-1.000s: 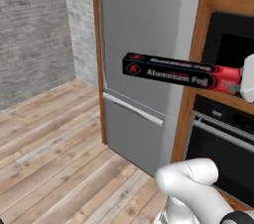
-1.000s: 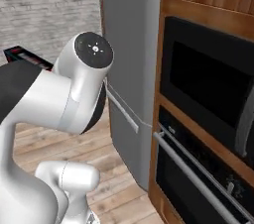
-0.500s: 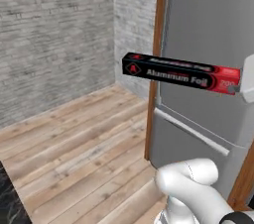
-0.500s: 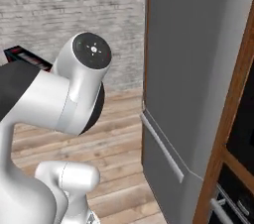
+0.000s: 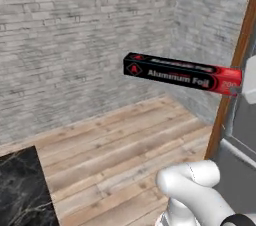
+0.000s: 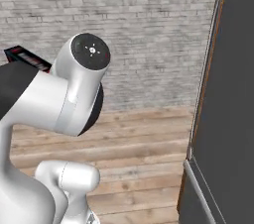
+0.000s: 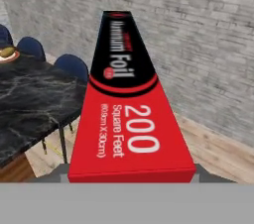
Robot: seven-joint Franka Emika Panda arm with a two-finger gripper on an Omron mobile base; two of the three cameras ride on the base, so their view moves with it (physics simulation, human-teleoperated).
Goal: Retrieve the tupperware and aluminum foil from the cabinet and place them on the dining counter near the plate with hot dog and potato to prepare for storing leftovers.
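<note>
- Out over the wooden floor (image 5: 110, 155), in front of the grey brick wall (image 5: 75, 35), the aluminum foil (image 5: 182, 74) is carried level and high, well clear of any surface, its black end pointing away from the arm.
- The gripper (image 5: 245, 86) sits at the right edge of the left base view, at the box's red end. The fingertips themselves are hidden behind the box, but since the box hangs in mid-air with nothing under it, the fingers are evidently clamped on that red end.
- In the hand view the aluminum foil (image 7: 128, 109) runs straight away from the camera, red "200 Square Feet" end nearest, black lettered end farthest.
- To the left in that view lies the dining counter (image 7: 30, 104), black marble with white veins, with blue chairs (image 7: 72, 67) tucked along its far side.
- At the counter's far corner sits the plate (image 7: 9, 55) with an orange-red rim and something on it; it is too small to tell what food it is.
- A corner of the dining counter also shows at the lower left of the left base view, well apart from the box.
- Progress, as I judge it: the foil is out of the cabinet and in transit, not yet set down.
- What is left: bring the box over the marble and lay it near the plate. I can make out no tupperware on the part of the counter in view, so whether that half is done cannot be told.
- A tall dark fridge (image 6: 228, 119) with a wood edge stands just to the right of the arm.
</note>
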